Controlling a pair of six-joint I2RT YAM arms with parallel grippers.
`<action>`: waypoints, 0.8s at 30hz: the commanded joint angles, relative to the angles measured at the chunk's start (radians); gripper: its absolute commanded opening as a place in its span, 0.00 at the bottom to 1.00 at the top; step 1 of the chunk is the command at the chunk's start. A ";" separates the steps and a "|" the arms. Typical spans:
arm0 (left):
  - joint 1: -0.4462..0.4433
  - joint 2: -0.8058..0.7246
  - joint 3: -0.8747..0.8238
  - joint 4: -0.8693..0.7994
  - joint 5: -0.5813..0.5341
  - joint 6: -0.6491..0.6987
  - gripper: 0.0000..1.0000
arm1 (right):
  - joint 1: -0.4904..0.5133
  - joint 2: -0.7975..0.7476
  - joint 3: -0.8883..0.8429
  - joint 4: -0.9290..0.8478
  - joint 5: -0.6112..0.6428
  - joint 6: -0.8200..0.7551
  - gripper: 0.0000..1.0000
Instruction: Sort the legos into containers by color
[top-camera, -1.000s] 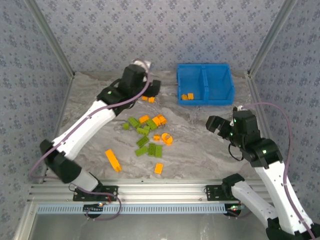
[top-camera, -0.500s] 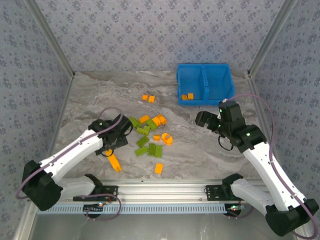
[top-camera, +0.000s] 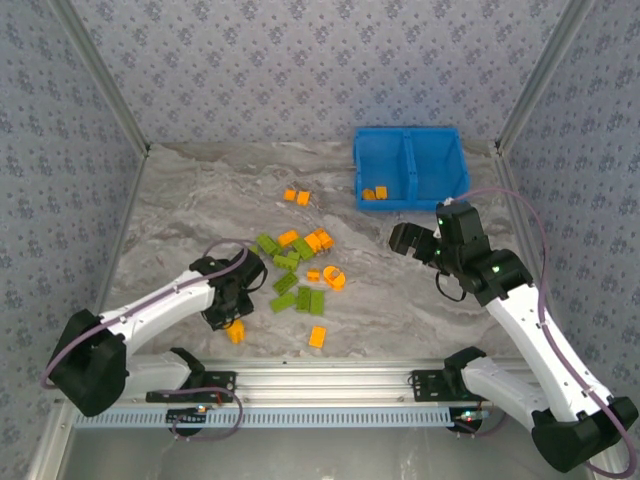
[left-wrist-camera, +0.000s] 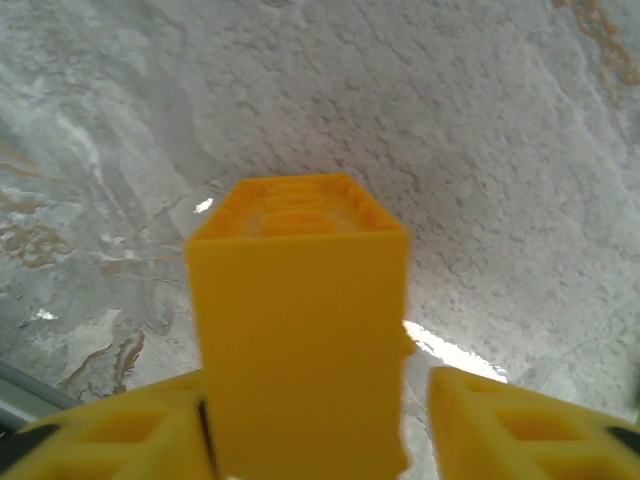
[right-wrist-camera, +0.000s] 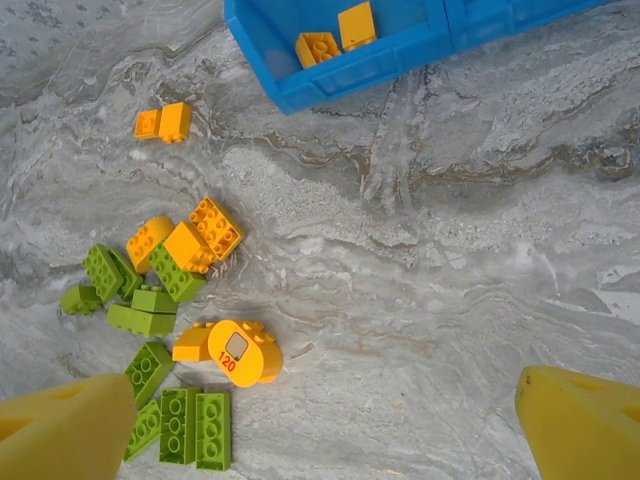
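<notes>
Left hand (top-camera: 233, 318) is down at the near-left of the marble tabletop (top-camera: 180, 215), half-spread around a long orange plastic brick (left-wrist-camera: 300, 330). One finger (left-wrist-camera: 120, 430) touches it and the other sits a sliver off, so no real pinch yet. For a clean pick it'd want both pads square on the brick's long sides, then a straight lift toward the bright blue plastic bin (top-camera: 440, 199), where two orange bricks (top-camera: 375, 193) lie in the left compartment (top-camera: 385, 165). Right hand (right-wrist-camera: 320, 430) hangs spread wide near the bin, holding nothing.
</notes>
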 joint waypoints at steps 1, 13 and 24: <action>0.007 -0.013 0.038 0.009 0.034 0.023 0.43 | 0.006 -0.027 0.030 -0.043 0.029 -0.010 1.00; -0.014 0.021 0.469 0.034 0.062 0.214 0.26 | 0.005 -0.070 0.041 -0.066 0.057 0.003 1.00; -0.102 0.599 1.122 0.365 0.154 0.578 0.22 | 0.005 -0.138 0.043 -0.109 0.087 0.038 1.00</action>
